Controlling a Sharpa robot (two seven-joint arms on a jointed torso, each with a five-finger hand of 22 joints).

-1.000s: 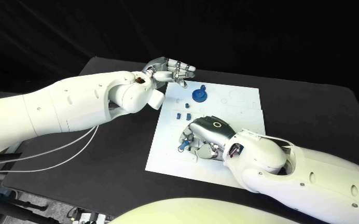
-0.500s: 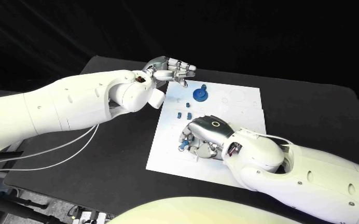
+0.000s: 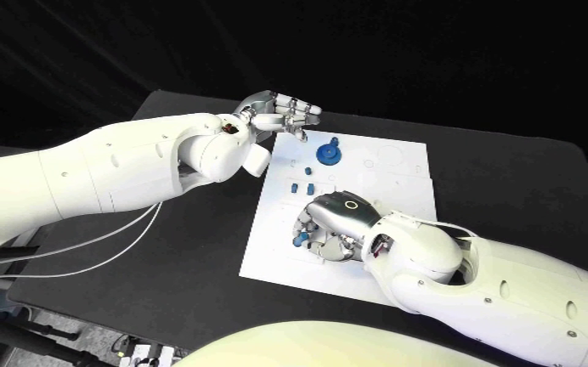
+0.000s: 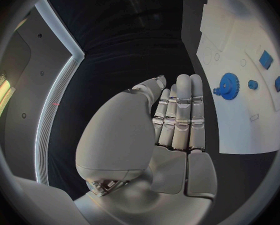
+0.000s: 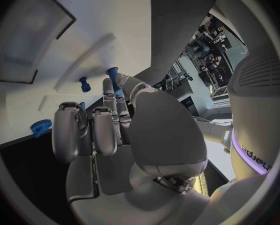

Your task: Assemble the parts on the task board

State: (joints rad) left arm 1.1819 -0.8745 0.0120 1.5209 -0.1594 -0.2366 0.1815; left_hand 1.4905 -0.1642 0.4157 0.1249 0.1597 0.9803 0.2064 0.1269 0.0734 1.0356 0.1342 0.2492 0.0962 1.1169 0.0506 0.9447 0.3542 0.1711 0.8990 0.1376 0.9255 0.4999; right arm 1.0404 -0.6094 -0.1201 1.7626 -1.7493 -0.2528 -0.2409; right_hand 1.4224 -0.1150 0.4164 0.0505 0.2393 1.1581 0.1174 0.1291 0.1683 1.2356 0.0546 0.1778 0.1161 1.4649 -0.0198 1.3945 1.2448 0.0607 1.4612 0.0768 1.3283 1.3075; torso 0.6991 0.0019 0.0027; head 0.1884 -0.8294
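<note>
The white task board (image 3: 394, 172) lies in the middle of the black table. A blue gear (image 3: 326, 154) stands near its far edge, also seen as the blue gear (image 4: 228, 83). Small blue parts (image 3: 302, 188) lie just nearer. My right hand (image 3: 333, 224) hovers low over the board's near left part with its fingers curled. In the right wrist view, thumb and a finger pinch a small blue part (image 5: 114, 76); the same blue part (image 3: 298, 238) shows in the head view. My left hand (image 3: 278, 114) hangs over the board's far left corner, fingers (image 4: 180, 110) straight, holding nothing.
Another blue peg (image 5: 84, 84) stands on the board close to my right hand's fingertips. Shallow recesses mark the board's far right part (image 3: 390, 156). White cables (image 3: 104, 252) hang under my left arm over the table's left side.
My right hand has edged slightly toward the board's near edge. My left hand has stayed where it was.
</note>
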